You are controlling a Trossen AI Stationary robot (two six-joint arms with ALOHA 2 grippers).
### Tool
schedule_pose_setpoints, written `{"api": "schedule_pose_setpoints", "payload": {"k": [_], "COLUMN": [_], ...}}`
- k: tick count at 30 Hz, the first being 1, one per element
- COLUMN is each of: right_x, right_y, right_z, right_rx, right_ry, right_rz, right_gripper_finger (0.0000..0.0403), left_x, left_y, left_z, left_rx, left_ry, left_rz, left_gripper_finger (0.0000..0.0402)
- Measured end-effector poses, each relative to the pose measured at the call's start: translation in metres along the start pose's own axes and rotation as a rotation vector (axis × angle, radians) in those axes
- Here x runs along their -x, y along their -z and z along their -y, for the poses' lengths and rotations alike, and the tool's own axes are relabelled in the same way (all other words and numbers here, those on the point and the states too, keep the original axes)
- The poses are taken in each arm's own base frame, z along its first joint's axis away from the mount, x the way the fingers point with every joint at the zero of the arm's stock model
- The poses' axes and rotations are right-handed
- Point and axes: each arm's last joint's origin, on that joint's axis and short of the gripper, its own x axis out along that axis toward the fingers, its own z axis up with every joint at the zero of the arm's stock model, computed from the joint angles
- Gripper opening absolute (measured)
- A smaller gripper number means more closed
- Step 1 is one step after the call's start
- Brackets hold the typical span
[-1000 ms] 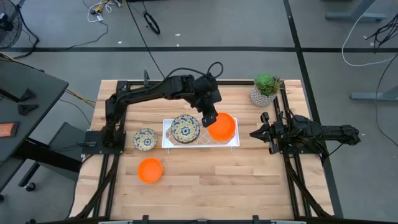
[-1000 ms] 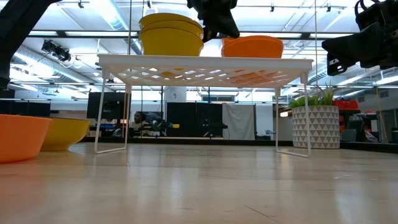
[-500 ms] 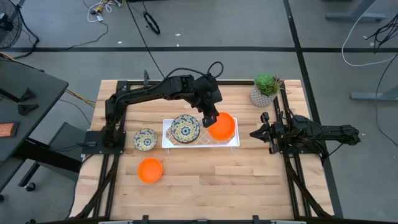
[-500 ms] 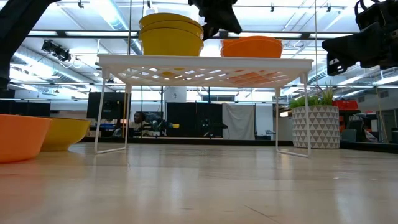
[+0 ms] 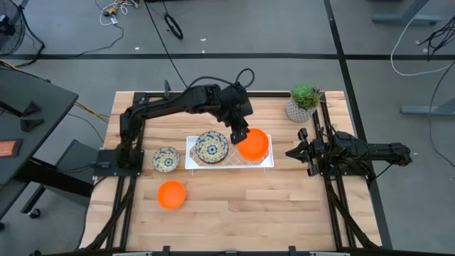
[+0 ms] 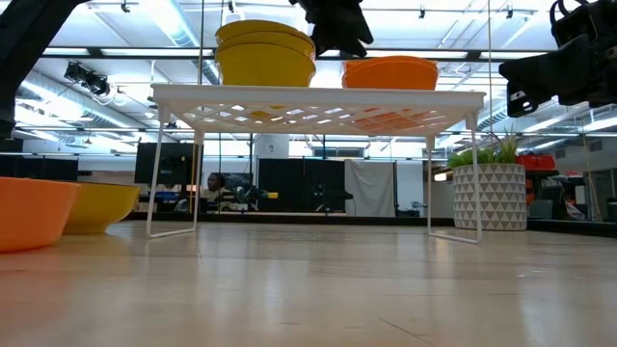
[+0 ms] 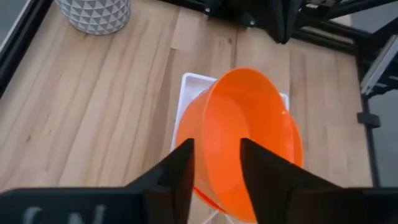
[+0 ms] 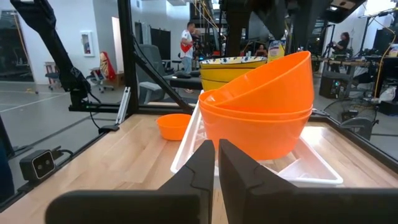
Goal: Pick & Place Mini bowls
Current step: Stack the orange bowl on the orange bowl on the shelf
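While the wooden desk [image 5: 284, 192] carries everything, the step in hand plays out on the white wire rack [image 5: 264, 162] at its middle, where the left gripper [image 5: 237, 136] hovers at the near rim of the orange bowl stack [image 5: 254, 144] on the rack's right end. From the left wrist view its fingers [image 7: 180, 171] straddle the rim of the top orange bowl [image 7: 249, 134] with a gap on each side, so the tool looks released and no longer clamps the rim (a judgement, since the pads sit very close to the plastic). That top bowl sits tilted in the one beneath it, as the right wrist view shows [image 8: 261, 102], so the sensible move is to lift straight up, clear of the rim, without dragging sideways; a snag could tip the bowl off the rack's right edge. Beside the stack, on the rack's left end, rests the patterned bowl stack [image 5: 211, 147]. Two mini bowls are not yet on the rack: a patterned bowl [image 5: 166, 158] near the desk's left edge and an orange bowl [image 5: 171, 194] toward the front left, either likely next. The right gripper [image 5: 301, 152] waits at the desk's right edge, clenched on nothing, with the potted plant [image 5: 304, 101] at the back right corner.
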Motion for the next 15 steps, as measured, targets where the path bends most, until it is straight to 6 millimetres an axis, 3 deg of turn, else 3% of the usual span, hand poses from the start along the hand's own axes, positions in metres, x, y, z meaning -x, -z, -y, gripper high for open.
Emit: {"api": "schedule_pose_setpoints", "payload": {"k": [7, 15], "right_x": [0.0, 0.0], "right_y": [0.0, 0.0], "right_z": [0.0, 0.0], "right_rx": [0.0, 0.0], "right_ry": [0.0, 0.0], "right_rz": [0.0, 0.0], "right_gripper_finger": [0.0027, 0.0027], "left_x": [-0.007, -0.024], "left_y": [0.005, 0.009], "left_z": [0.0, -0.001], "left_rx": [-0.02, -0.014], "left_ry": [-0.052, -0.062], "left_rz": [-0.051, -0.092], "left_gripper_finger": [0.019, 0.0203]}}
